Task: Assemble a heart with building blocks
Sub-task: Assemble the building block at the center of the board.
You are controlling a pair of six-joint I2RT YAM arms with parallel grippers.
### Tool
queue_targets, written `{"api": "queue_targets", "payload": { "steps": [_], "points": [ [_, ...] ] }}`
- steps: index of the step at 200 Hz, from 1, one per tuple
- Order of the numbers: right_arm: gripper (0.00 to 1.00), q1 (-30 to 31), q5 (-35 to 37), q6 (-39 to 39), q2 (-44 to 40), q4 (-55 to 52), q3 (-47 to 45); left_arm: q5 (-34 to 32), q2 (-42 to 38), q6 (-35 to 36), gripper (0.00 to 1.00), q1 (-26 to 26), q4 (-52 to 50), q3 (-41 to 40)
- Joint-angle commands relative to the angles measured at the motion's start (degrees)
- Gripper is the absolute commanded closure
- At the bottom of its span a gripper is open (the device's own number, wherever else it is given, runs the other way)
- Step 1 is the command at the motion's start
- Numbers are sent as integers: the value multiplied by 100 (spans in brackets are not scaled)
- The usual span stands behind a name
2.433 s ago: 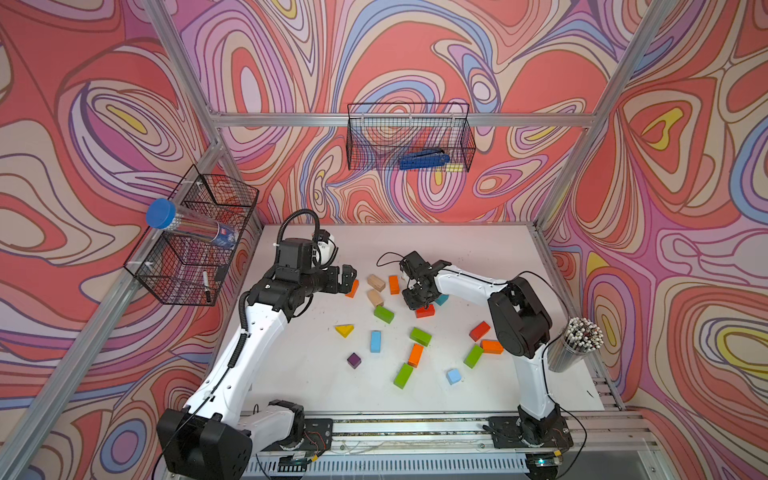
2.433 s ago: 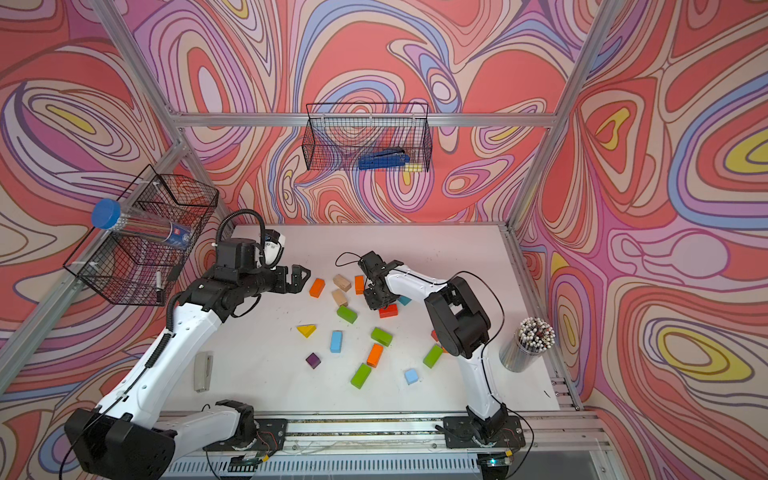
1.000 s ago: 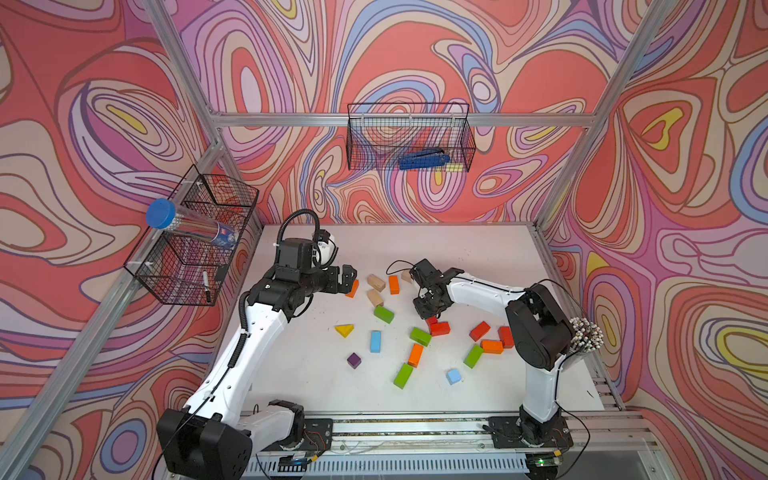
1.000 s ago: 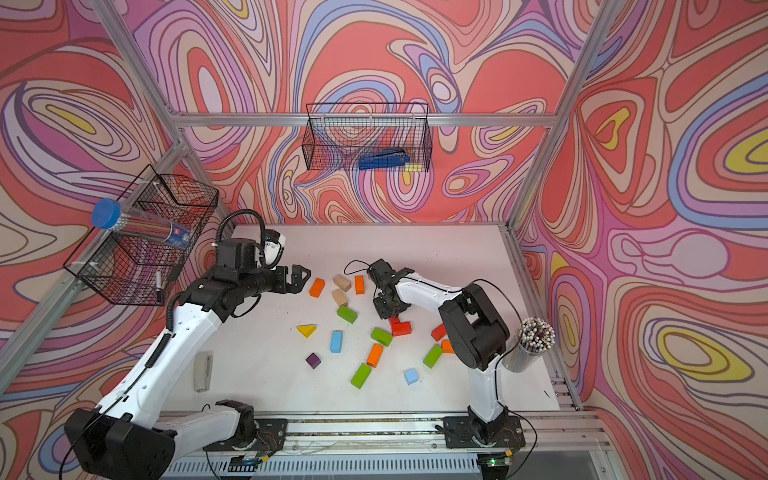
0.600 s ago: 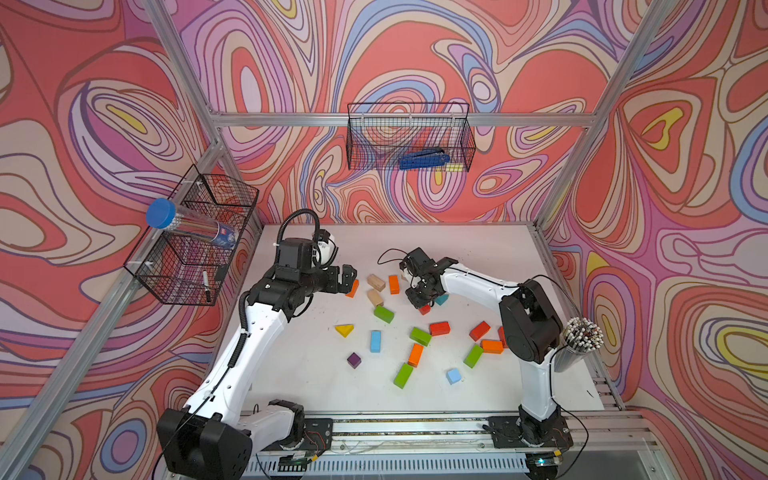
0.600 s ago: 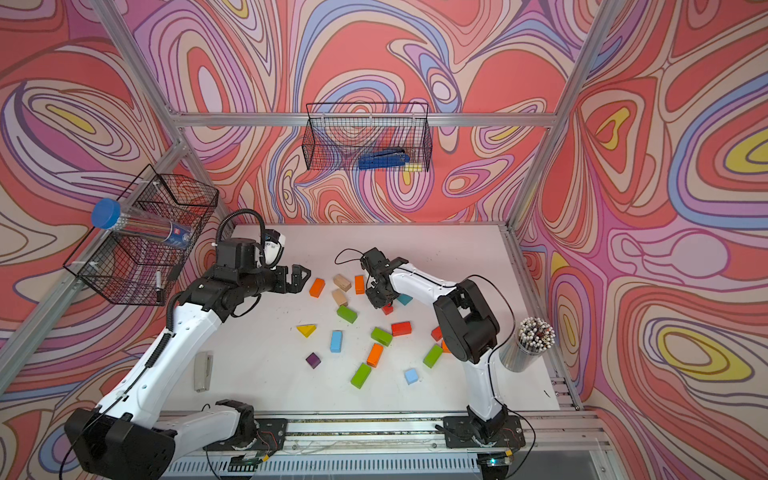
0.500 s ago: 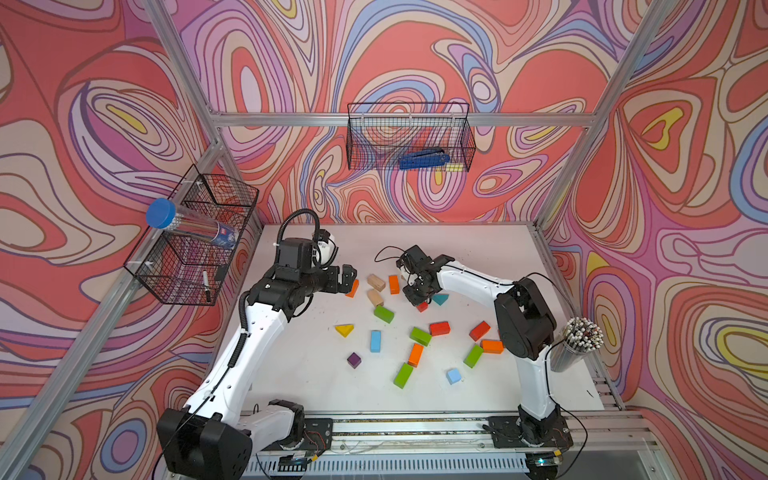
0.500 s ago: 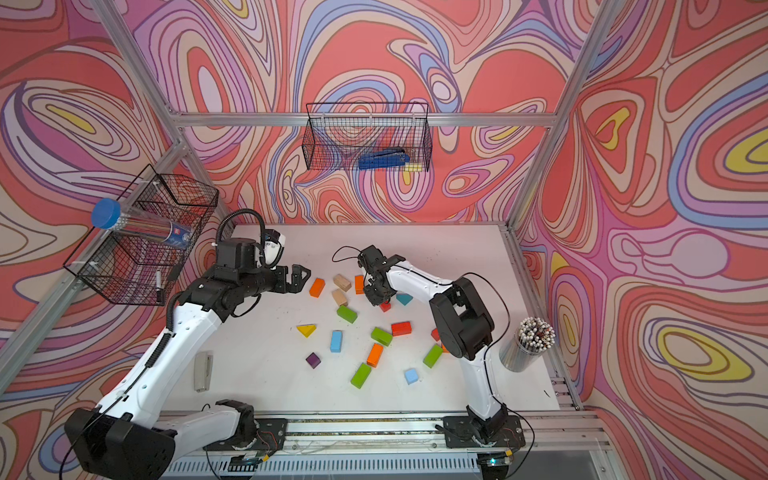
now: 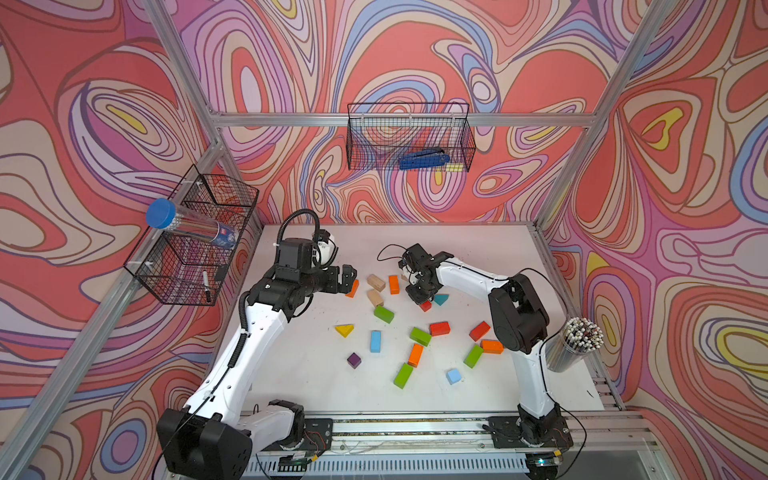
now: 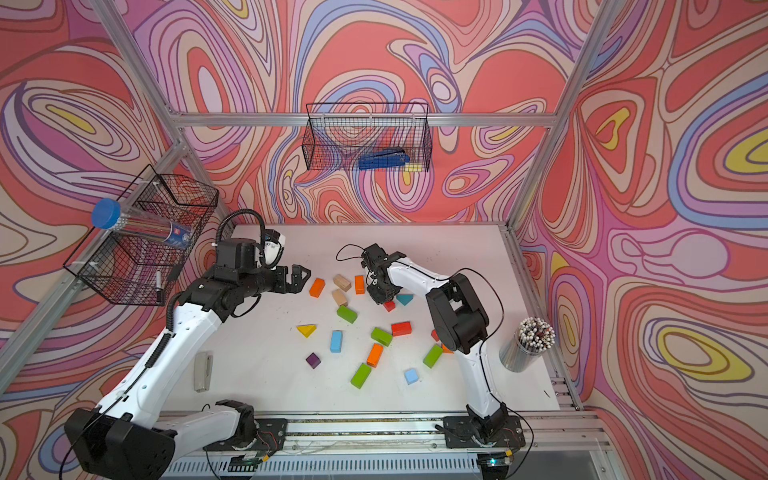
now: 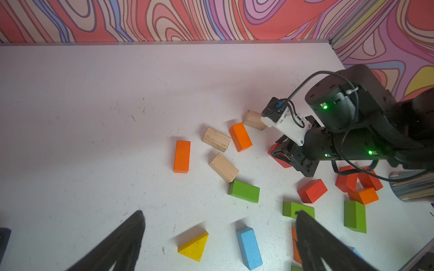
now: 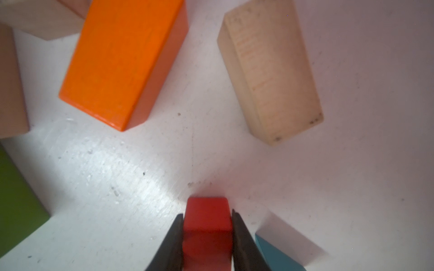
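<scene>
Clamping a small red block (image 12: 206, 234) between the jaws of the right gripper (image 9: 420, 296), low over the far middle of the white table (image 9: 478, 249), just beside a teal triangle (image 9: 441, 298) and near an orange brick (image 9: 393, 284); not showing clearly whether resting on the surface or just lifted. Hovering the left gripper (image 11: 219, 213) spread wide and empty above the table's left part, close to a second orange brick (image 9: 352, 288). Leaving the other building blocks (image 9: 375, 341) loose and scattered: 3 plain wood bricks (image 11: 216, 139), other red bricks (image 9: 439, 328), green bricks (image 9: 383, 314), a yellow triangle (image 9: 344, 330), a purple cube (image 9: 353, 360). Showing no heart outline anywhere yet. Judging the work as barely begun: 1 piece in hand, gathering and arranging of nearly everything lying ahead.
</scene>
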Motion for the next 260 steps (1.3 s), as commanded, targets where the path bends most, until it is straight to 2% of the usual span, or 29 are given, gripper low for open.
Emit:
{"api": "queue_targets", "payload": {
  "steps": [1, 260],
  "points": [
    [78, -65, 40, -78, 165, -72, 135, 72, -15, 10, 0, -7, -106, -30],
    [79, -308, 38, -285, 244, 68, 173, 99, 88, 36, 0, -8, -59, -36]
  ]
}}
